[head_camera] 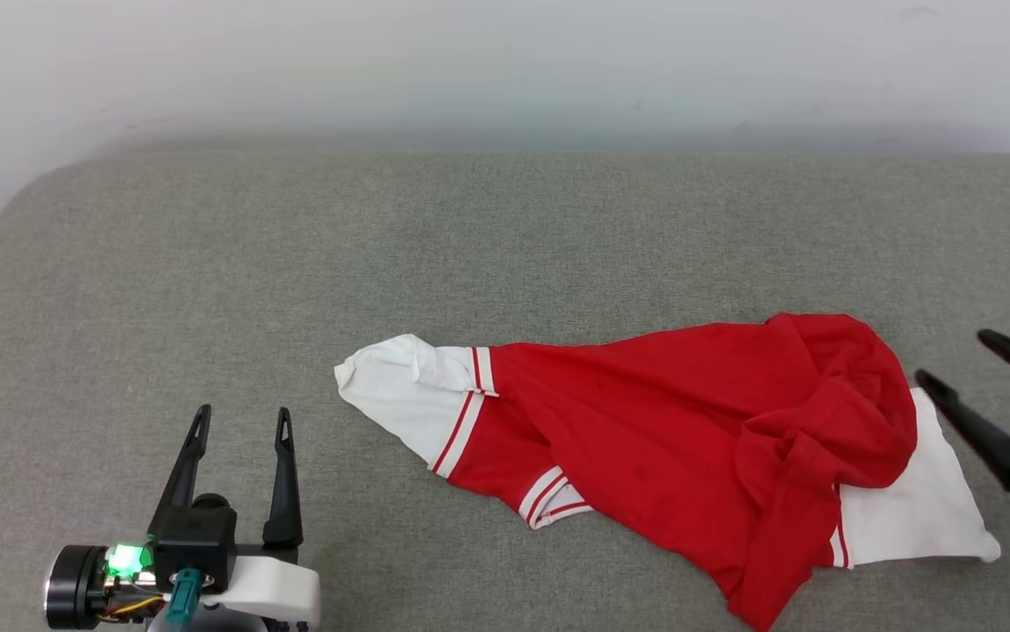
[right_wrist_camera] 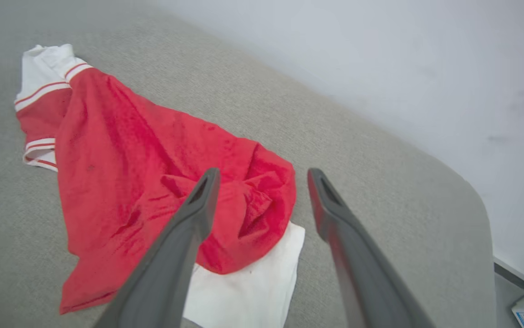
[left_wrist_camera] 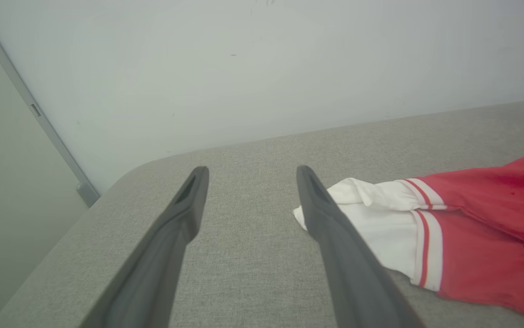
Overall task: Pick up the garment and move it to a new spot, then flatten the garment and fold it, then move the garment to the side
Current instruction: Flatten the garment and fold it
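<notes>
The garment (head_camera: 671,439), a red T-shirt with white sleeve ends and red-and-white stripe trim, lies crumpled on the grey cushion, stretched from centre to right. Its right part is bunched over a white sleeve (head_camera: 917,509). My right gripper (head_camera: 956,355) stands open at the right edge, just beside that bunched end, nothing between its fingers. In the right wrist view the garment (right_wrist_camera: 152,173) lies below and left of the open right gripper (right_wrist_camera: 262,175). My left gripper (head_camera: 241,421) is open at the lower left, apart from the white left sleeve (left_wrist_camera: 380,218). The left gripper (left_wrist_camera: 248,175) holds nothing.
The grey cushioned surface (head_camera: 294,254) reaches back to a pale wall (head_camera: 505,61). Its rounded left corner (left_wrist_camera: 120,177) and right corner (right_wrist_camera: 466,191) drop off to the floor. Bare cushion lies behind and left of the shirt.
</notes>
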Available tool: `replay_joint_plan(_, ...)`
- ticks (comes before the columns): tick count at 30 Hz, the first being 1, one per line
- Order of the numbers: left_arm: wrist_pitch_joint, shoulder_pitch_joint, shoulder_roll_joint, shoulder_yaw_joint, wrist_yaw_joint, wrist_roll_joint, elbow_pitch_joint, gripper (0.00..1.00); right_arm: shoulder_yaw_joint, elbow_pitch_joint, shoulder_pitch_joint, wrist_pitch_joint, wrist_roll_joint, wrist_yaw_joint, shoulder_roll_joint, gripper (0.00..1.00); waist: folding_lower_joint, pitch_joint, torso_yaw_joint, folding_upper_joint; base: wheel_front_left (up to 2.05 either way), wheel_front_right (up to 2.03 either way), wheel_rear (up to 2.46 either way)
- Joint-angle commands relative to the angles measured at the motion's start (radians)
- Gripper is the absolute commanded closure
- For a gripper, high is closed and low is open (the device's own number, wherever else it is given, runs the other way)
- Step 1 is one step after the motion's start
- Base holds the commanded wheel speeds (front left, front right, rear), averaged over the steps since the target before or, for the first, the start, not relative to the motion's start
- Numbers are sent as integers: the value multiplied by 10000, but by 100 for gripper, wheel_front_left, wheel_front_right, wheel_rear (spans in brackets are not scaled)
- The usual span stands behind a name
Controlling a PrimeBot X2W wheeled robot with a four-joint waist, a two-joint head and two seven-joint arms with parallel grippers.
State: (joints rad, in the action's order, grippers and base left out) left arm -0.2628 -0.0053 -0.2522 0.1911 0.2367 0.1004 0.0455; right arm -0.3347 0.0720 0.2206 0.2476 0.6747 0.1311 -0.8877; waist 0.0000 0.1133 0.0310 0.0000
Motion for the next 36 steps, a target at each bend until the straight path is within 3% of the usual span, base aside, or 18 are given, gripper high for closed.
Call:
replay_joint_plan(1, -26, 72, 3, -8, -64, -69, -40, 0, 188, 681, -311, 384, -258, -9, 189, 0, 0, 16, 29, 0, 0, 0, 0)
replay_joint_plan(8, -26, -58, 66, -17, -107, -154, -75, 0, -188, 2942, -806, 2255, -708, -9, 504, 0, 0, 147, 127, 0, 0, 0, 0)
replay_joint_plan(15, -26, -293, 200, 11, -164, -212, -105, 0, -1867, 3320, -460, 3582, -671, -9, 158, 0, 0, 491, 271, 0, 0, 0, 0)
replay_joint_plan(23, -28, -639, 328, 14, -240, -296, -124, 0, -3880, 2439, 286, 3835, -378, -9, 33, 0, 0, 1037, 556, 0, 0, 0, 0)
replay_joint_plan(36, -26, -858, 533, -65, -310, -385, -6, 0, -6613, -488, 1201, 2741, -623, -11, 499, 0, 0, 1448, 846, 0, 0, 0, 0)
